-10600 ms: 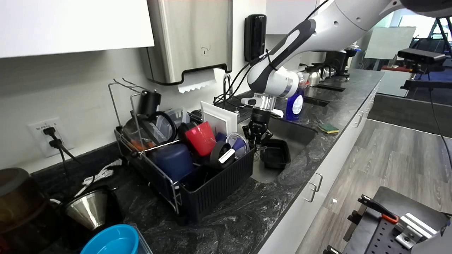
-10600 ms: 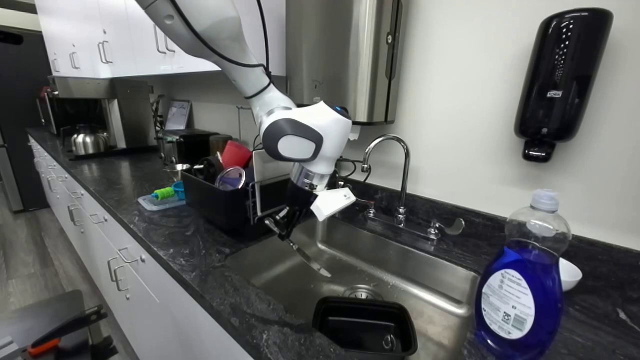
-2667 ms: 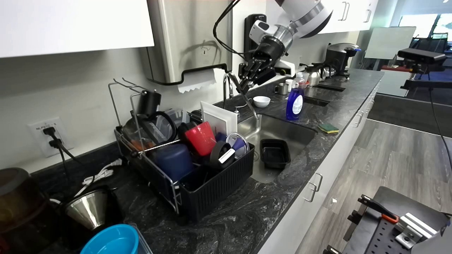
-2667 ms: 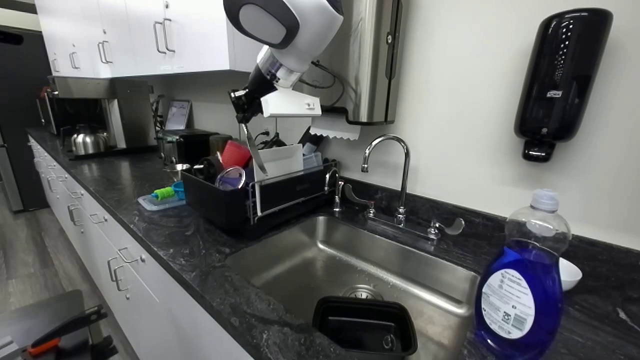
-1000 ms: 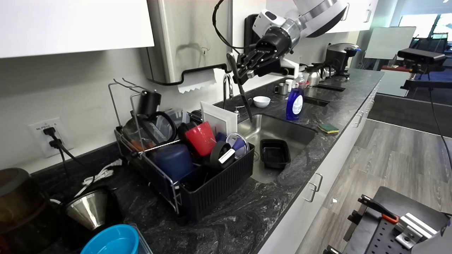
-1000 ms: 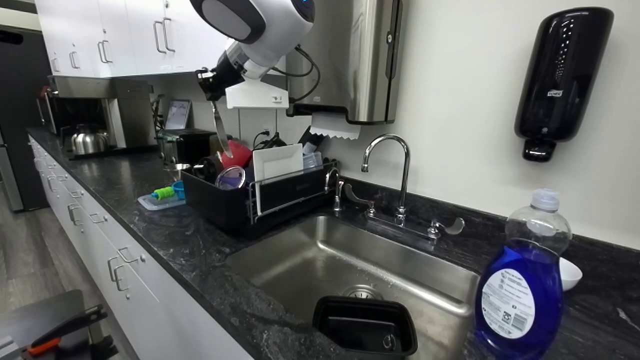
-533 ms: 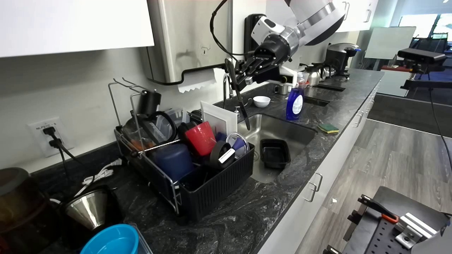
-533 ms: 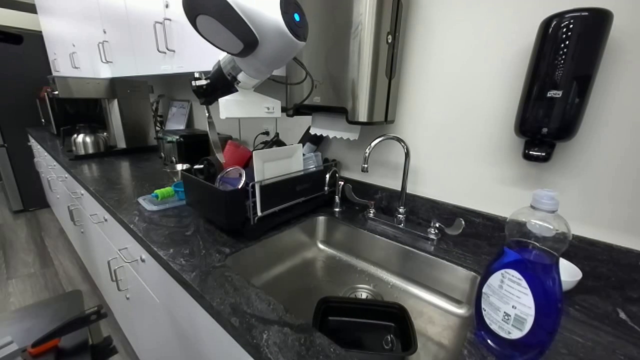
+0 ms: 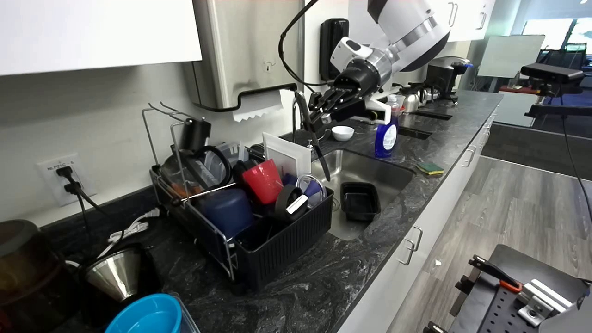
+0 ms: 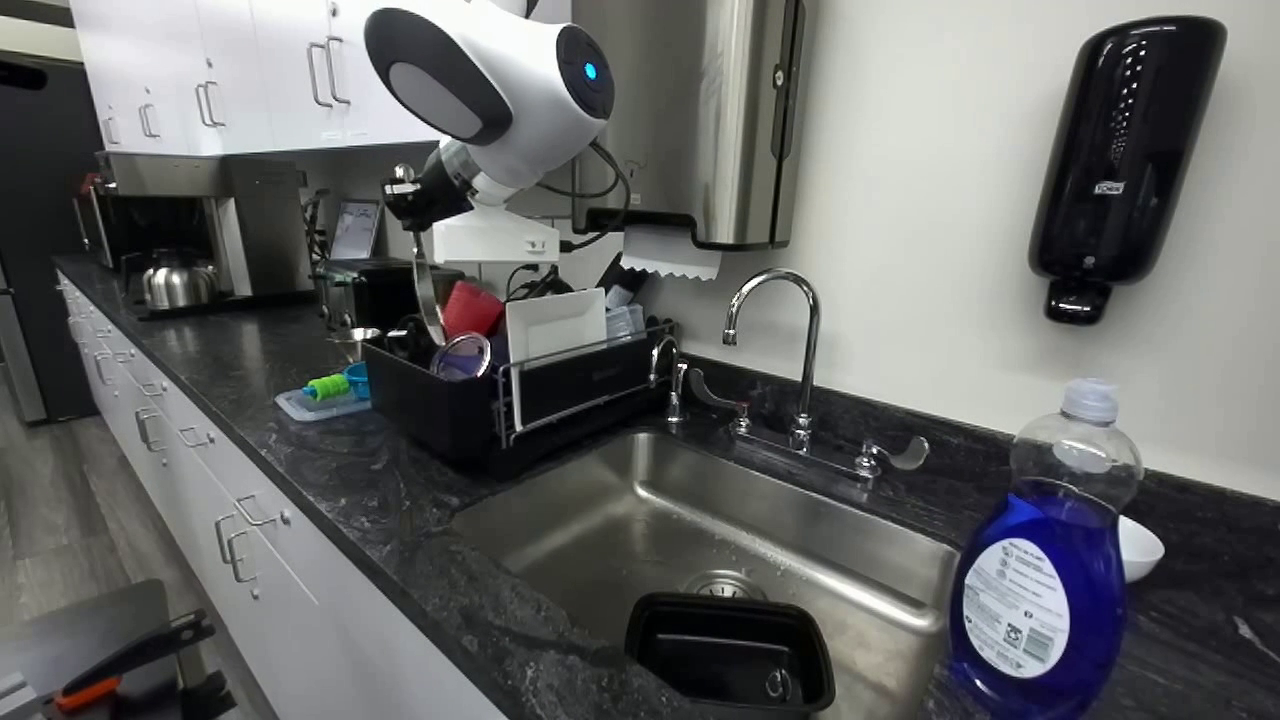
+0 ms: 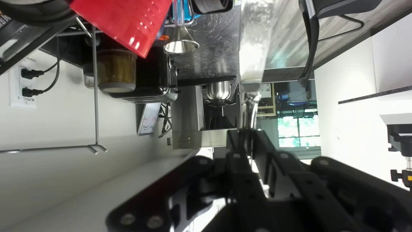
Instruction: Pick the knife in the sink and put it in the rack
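Observation:
A long silver knife hangs steeply tilted, blade downward, from my gripper. The knife shows in both exterior views (image 9: 319, 150) (image 10: 427, 290) and in the wrist view (image 11: 254, 42). My gripper (image 9: 315, 119) (image 10: 408, 212) (image 11: 246, 137) is shut on the knife, whose other end sticks out above the fingers. The rack (image 9: 284, 249) (image 10: 435, 415) is black and crowded with dishes. In an exterior view the knife's tip appears beside the red cup (image 10: 472, 310) and clear lid (image 10: 462, 357); whether it touches anything I cannot tell. The sink (image 10: 570, 520) lies beside the rack.
A white square plate (image 9: 284, 155) stands at the rack's sink side. Inside the sink is a black container (image 9: 360, 201). The faucet (image 10: 808, 340), a blue soap bottle (image 10: 1040, 590) and a white bowl (image 9: 342, 133) are around the sink. A paper towel dispenser (image 10: 690, 120) hangs behind.
Some ten seconds ago the gripper held the knife down in the sink; since then it has risen and moved across to the rack. Over the last second the gripper and knife have come lower.

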Robot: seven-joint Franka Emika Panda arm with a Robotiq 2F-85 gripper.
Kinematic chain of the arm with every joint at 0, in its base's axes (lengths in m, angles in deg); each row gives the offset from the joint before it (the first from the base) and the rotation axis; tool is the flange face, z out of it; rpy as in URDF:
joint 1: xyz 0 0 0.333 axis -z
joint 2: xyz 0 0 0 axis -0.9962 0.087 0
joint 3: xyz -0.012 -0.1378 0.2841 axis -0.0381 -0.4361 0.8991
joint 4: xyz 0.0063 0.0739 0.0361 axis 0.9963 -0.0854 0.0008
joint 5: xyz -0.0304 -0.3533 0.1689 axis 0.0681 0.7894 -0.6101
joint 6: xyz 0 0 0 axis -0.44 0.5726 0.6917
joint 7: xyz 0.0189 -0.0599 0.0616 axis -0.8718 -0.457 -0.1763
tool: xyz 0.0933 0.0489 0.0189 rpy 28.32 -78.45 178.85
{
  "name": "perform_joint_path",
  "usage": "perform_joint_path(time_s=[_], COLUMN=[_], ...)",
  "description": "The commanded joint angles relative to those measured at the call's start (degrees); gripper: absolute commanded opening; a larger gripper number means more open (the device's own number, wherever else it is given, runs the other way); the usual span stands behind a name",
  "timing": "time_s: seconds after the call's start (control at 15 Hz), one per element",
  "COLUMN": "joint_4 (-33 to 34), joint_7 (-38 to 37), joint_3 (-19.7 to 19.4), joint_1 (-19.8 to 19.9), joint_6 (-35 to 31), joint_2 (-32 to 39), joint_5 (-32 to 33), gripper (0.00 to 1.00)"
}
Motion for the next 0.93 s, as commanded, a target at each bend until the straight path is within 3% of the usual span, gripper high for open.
perform_joint_path(time_s=[0.0, 0.4, 0.87], joint_4=[-0.7, -0.8, -1.6], joint_7=[1.6, 1.5, 1.9], joint_3=[0.4, 1.0, 2.1], joint_1=[0.2, -0.3, -0.9], joint_6=[-3.1, -9.8, -13.1], joint_2=[0.8, 2.3, 2.3], joint_5=[-2.1, -4.9, -7.9], gripper=[0.04, 0.04, 0.04])
